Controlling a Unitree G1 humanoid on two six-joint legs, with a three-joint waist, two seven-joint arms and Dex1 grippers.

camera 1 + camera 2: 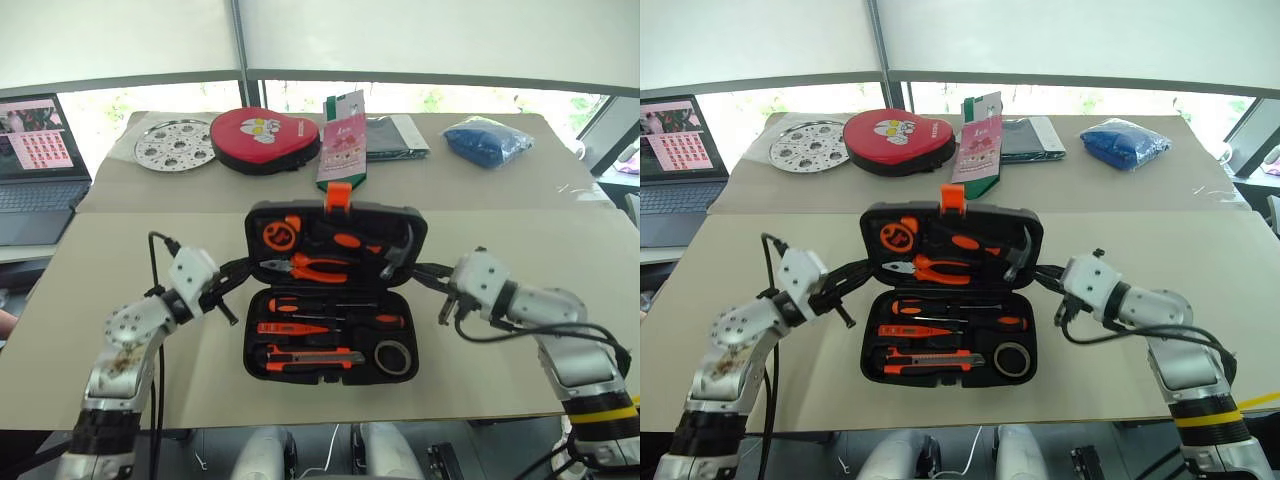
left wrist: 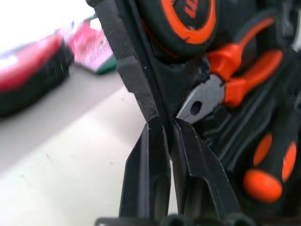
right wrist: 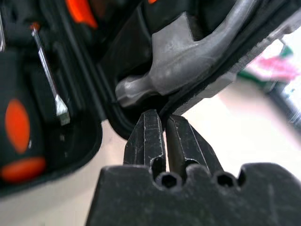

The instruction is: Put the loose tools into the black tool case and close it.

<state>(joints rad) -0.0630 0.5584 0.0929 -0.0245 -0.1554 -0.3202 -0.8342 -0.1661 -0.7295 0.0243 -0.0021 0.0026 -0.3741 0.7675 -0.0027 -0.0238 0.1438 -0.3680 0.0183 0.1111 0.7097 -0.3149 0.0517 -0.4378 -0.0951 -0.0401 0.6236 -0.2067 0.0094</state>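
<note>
Pinched on opposite lid edges of open black tool case mid-tabletop: left gripper, right gripper. Tools seated inside. Rigid, slick plastic lid; best held at rims.

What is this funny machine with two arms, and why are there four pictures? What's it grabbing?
It's a robot with two arms. Two pictures come from cameras in its head, looking down at the table. The other two come from little cameras on its wrists, very close up.

On the table lies an open black tool case with the tools already tucked inside: pliers, a hammer, screwdrivers, a utility knife and a tape roll. Behind it are a red heart-shaped case, a round metal plate and a blue bag.

The left gripper and the right gripper have their jaws shut, each pinching one side edge of the case's lid.
</note>
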